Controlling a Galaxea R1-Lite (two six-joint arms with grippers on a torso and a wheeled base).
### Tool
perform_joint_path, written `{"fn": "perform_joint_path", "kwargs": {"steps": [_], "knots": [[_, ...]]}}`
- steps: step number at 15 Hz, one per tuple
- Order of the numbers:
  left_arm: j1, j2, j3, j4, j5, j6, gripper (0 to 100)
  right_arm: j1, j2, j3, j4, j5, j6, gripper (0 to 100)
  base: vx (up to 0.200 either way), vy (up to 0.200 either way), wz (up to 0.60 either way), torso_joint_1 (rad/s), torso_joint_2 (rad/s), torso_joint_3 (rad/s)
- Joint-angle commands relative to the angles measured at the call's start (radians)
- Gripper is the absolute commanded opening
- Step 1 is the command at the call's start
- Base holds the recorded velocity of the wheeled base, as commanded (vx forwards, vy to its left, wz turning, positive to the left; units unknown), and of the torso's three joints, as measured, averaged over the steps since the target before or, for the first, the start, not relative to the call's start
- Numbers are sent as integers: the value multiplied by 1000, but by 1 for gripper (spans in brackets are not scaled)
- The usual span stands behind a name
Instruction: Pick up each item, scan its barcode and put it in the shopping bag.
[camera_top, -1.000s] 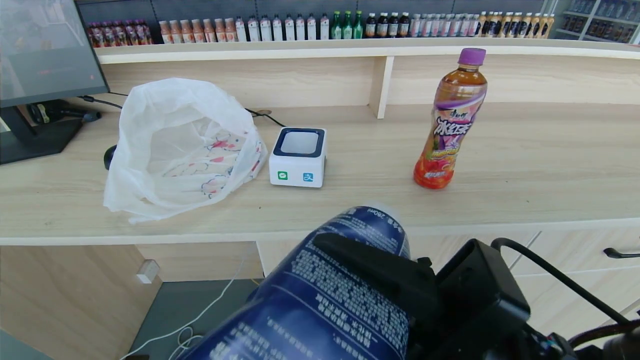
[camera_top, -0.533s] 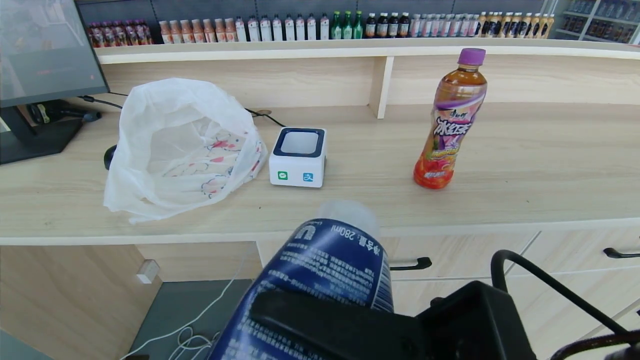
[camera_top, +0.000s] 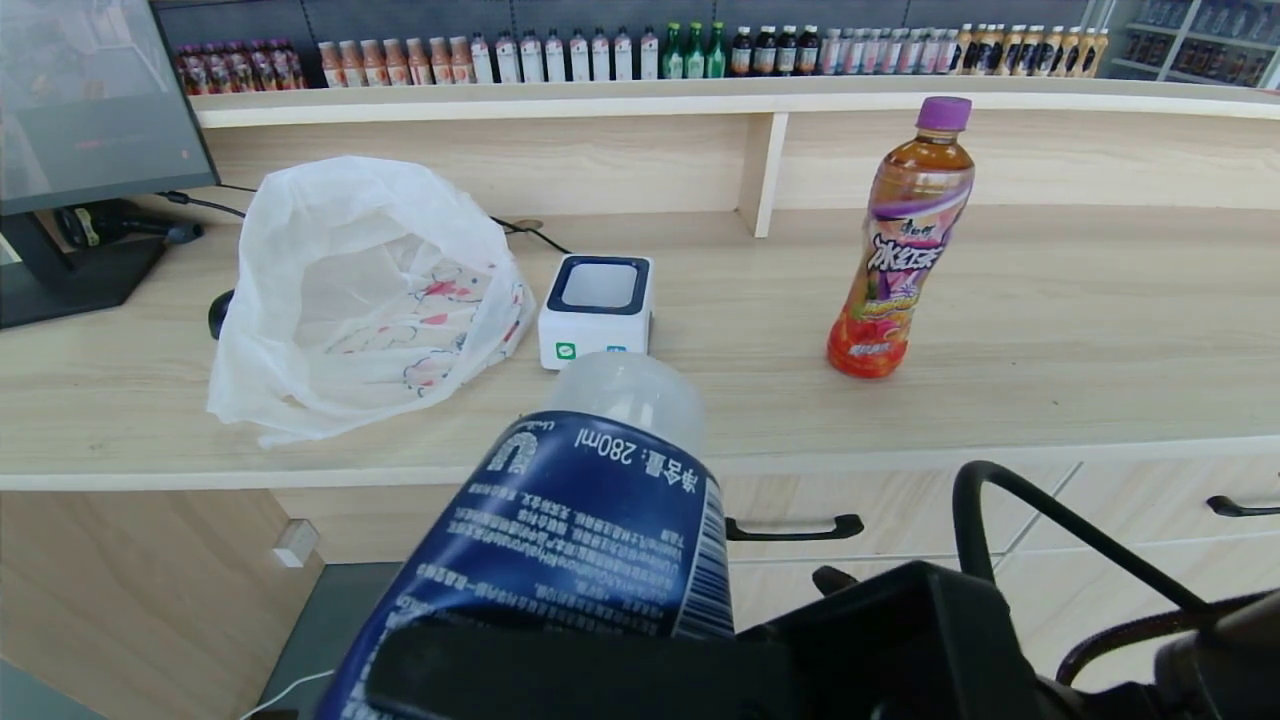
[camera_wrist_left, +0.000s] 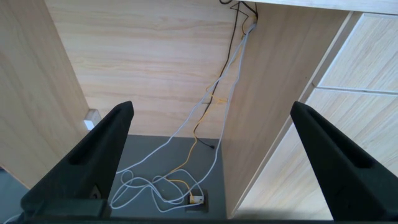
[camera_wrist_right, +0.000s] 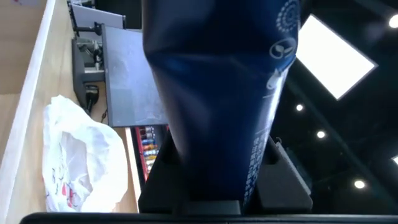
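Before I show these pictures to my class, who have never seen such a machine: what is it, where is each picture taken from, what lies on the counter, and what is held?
This is a robot with two arms on a wheeled base, working at a shop checkout. The large picture comes from a camera on its head, looking down at the wooden counter. On the counter are an open white plastic shopping bag, a small white barcode scanner beside it, and an upright tea bottle with a purple cap further to the right. The other two pictures come from cameras on the wrists. The right gripper is shut on a dark blue bottle, held in front of the counter. The left gripper is open and empty, and it points under the counter, where loose cables lie.
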Motion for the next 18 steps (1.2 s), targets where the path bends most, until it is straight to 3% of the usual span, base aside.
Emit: {"fn": "perform_joint_path", "kwargs": {"steps": [1, 9, 18], "knots": [[0, 0, 0, 0, 0, -1, 100, -18, -2, -16, 2, 11, -20, 0, 0, 0, 0, 0, 0, 0], [0, 0, 0, 0, 0, -1, 100, -71, -26, -16, -43, 12, -137, 0, 0, 0, 0, 0, 0, 0], [0, 0, 0, 0, 0, -1, 100, -93, -22, -2, -64, 11, -132, 0, 0, 0, 0, 0, 0, 0]]}}
